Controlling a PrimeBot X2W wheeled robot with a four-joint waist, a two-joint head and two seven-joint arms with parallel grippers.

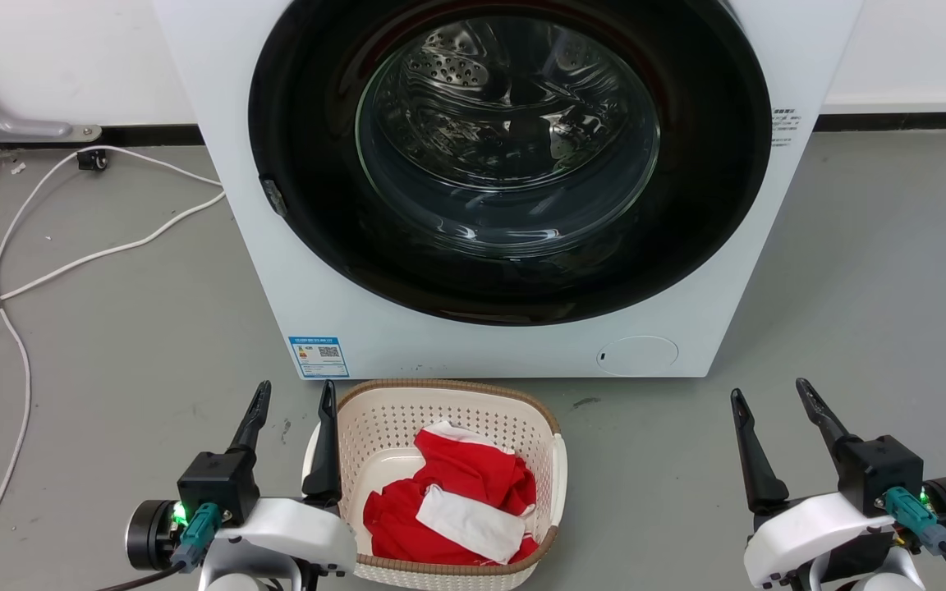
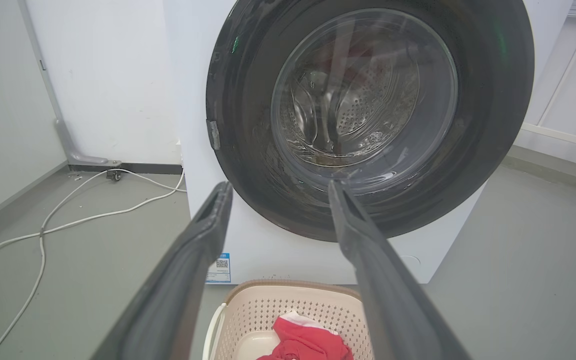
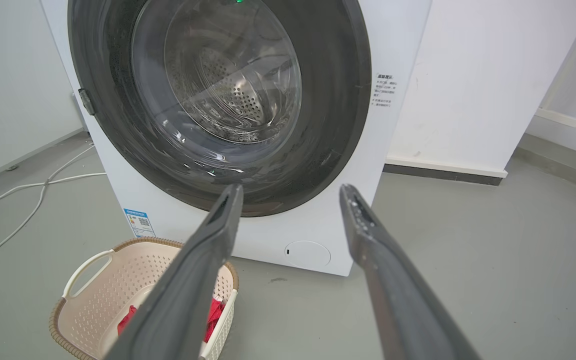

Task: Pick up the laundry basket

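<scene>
The laundry basket [image 1: 391, 427], cream with perforated walls and a brown woven-look rim, sits on the grey floor just in front of the washer, holding red and white cloth [image 1: 456, 497]. My left gripper [image 1: 292, 394] is open, above and just left of the basket's left rim, nothing between its fingers. My right gripper [image 1: 769, 392] is open too, well to the right of the basket over bare floor. The left wrist view shows the basket [image 2: 268, 305] low between the open left gripper [image 2: 278, 186] fingers. In the right wrist view the basket [image 3: 103, 295] lies lower left of the open right gripper [image 3: 293, 187].
A white washer [image 1: 489, 345] with a closed dark round glass door [image 1: 510, 148] stands close behind the basket. White cables [image 1: 71, 263] trail over the floor at the left, near a wall bracket [image 1: 29, 127]. Grey floor lies to the right of the basket.
</scene>
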